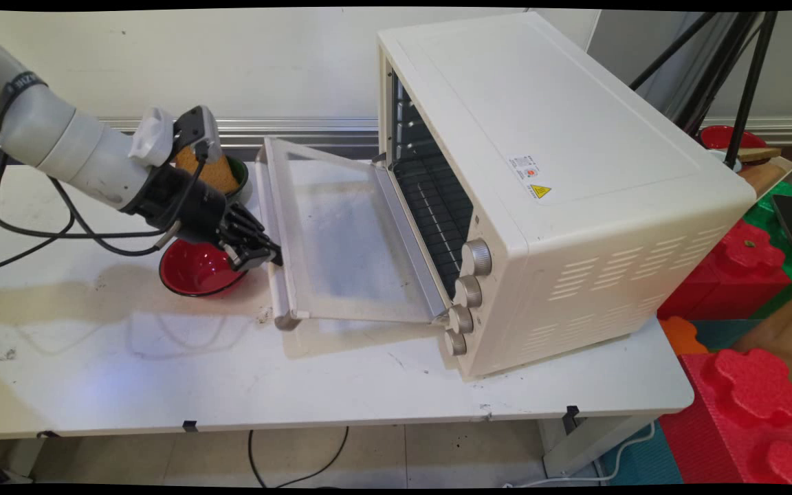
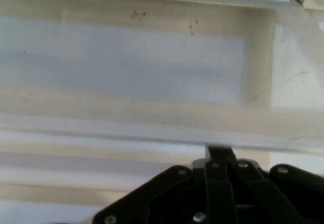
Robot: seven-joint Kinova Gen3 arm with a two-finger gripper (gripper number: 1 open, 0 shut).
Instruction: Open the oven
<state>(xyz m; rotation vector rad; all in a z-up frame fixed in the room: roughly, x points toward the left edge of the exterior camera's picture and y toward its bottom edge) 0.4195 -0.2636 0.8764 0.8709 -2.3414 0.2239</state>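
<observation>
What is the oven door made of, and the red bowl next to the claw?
The oven door looks like a cloudy glass pane in a cream frame, probably painted metal, with a cream handle bar: the table shows faintly through it. The red bowl looks like glossy plastic or glazed ceramic; it shines, but I can't tell which.

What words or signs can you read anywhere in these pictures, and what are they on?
Sticker on top of the toaster oven: print too small to read.
Yellow triangle warning sign beside that sticker: a symbol only, no words to read.
Black band round the robot arm: white letters, too small to read.
Hand view: no text.
</observation>
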